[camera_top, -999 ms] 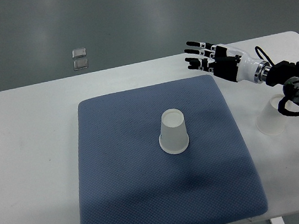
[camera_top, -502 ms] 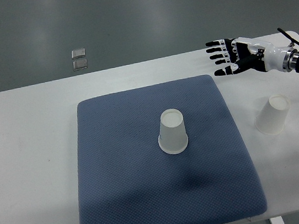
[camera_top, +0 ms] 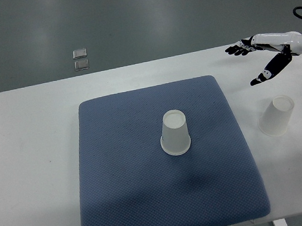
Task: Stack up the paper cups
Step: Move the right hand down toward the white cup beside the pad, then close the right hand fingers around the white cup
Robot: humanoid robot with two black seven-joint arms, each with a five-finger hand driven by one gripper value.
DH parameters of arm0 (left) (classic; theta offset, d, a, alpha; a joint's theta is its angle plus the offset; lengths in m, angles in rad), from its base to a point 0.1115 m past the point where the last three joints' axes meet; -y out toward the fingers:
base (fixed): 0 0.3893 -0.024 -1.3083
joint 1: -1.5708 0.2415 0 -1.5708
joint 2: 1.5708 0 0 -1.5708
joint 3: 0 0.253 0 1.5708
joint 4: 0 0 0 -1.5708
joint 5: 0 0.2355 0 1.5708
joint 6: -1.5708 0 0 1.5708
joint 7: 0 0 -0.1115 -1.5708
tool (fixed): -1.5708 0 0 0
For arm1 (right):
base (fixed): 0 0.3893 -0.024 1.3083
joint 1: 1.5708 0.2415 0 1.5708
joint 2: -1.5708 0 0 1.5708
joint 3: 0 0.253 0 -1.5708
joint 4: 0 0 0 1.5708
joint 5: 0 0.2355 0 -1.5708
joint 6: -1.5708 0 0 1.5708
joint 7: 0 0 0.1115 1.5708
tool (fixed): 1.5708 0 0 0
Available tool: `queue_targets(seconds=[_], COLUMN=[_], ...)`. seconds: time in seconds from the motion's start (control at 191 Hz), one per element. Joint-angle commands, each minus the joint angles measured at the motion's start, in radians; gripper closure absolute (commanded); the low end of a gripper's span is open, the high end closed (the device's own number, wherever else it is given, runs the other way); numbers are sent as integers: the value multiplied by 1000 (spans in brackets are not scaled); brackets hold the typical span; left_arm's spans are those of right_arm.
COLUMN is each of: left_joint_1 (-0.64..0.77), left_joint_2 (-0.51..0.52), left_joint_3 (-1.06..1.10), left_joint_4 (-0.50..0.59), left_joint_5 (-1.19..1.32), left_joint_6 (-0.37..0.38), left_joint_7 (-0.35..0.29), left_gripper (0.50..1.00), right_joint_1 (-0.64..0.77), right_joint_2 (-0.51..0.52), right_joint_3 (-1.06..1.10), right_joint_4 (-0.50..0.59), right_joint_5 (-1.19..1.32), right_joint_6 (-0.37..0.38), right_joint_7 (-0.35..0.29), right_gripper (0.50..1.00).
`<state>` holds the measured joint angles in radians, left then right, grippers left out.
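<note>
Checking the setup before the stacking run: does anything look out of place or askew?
One paper cup stands upside down on the blue mat. The other cup, also upside down, sits off the mat on the white table, below the open right hand. Nothing is spilled or damaged.

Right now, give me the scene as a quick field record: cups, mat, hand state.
surface: white table
mat: blue, centered on table
cup on mat: upside down, mid-mat
cup off mat: upside down, on bare table right of mat
right hand: open, empty, raised behind the off-mat cup, not touching it
left hand: not in view
stacked: no, cups apart
</note>
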<state>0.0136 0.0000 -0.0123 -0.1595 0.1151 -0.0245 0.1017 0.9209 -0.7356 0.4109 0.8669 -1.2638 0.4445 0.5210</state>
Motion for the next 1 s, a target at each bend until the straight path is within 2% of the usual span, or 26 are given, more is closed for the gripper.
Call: queue_targets(seconds=[0.0, 0.094, 0.277, 0.487, 0.712, 0.994], left_joint_1=[0, 0, 0, 0, 0, 0], left_joint_2=[0, 0, 0, 0, 0, 0], left_joint_3=[0, 0, 0, 0, 0, 0], left_joint_4=[0, 0, 0, 0, 0, 0], left_joint_5=[0, 0, 0, 0, 0, 0], left_joint_6=[0, 0, 0, 0, 0, 0], left_joint_7=[1, 1, 1, 0, 0, 0], left_gripper=[500, 500, 500, 500, 500, 500], right_joint_1=[26, 56, 81, 82, 68, 44], right_joint_2=[-47, -110, -176, -177, -165, -160], right_joint_3=[-73, -147, -276, -394, -422, -461], right_joint_4=[40, 87, 119, 119, 113, 101], right_joint_5=[-45, -46, -54, -83, -85, -86], right_joint_6=[-3, -1, -9, -174, -201, -296], right_joint_7=[45, 90, 90, 90, 90, 82], right_gripper=[574, 574, 574, 576, 576, 581])
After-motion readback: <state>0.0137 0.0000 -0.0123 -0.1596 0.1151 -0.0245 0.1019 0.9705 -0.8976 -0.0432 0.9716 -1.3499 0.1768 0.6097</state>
